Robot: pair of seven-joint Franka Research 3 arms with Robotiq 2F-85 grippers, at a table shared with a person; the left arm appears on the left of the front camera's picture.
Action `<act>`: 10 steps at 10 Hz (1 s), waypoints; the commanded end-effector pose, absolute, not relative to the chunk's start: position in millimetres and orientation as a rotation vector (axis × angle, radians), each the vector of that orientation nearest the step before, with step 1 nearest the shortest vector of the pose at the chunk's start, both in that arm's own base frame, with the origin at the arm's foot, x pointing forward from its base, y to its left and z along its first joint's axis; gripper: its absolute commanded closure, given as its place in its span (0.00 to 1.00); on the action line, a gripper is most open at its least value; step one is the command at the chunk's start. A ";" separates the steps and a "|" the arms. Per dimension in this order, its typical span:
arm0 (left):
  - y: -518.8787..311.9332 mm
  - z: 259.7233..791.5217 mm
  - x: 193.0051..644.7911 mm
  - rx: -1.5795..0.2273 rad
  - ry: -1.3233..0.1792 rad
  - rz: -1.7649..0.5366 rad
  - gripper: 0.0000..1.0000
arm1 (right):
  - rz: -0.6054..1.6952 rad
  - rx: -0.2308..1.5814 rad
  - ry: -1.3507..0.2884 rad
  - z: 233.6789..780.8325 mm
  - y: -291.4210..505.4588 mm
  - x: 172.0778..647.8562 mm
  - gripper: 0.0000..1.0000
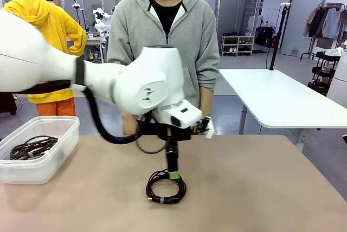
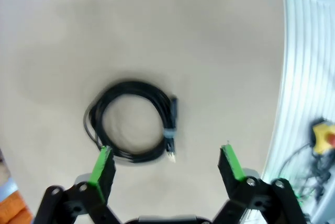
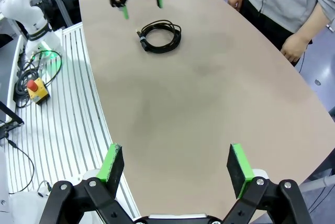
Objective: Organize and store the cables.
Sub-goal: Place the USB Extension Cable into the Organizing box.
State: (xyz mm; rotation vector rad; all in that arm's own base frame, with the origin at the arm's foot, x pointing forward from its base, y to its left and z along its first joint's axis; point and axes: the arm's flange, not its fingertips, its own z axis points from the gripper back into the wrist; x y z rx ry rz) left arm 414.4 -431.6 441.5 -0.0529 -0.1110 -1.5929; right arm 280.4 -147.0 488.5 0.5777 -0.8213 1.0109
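While the left gripper (image 2: 167, 161) hangs wide open well above the table (image 1: 260, 188), a coiled cable (image 2: 133, 122) lies under it. The right gripper (image 3: 175, 169) is wide open too. More cables (image 1: 32, 148) sit in the box (image 1: 40, 167).

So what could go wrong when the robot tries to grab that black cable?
The left gripper hangs open above the coiled cable, which lies flat on the table. Its fingers might pinch just one loop, so the coil could sag or slip. The plug end sticks out loose and may snag on the way to the bin.
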 end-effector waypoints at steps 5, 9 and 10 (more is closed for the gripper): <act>-357.2 411.2 363.6 -0.054 -0.217 -1.675 0.00 | 1.010 0.581 -0.826 488.7 -145.9 280.7 0.00; -360.6 411.1 369.7 -0.029 -0.213 -1.640 0.00 | 1.010 0.581 -0.826 488.7 -145.9 280.7 0.00; -360.6 411.1 369.7 -0.029 -0.213 -1.640 0.00 | 1.010 0.581 -0.826 488.7 -145.9 280.7 0.00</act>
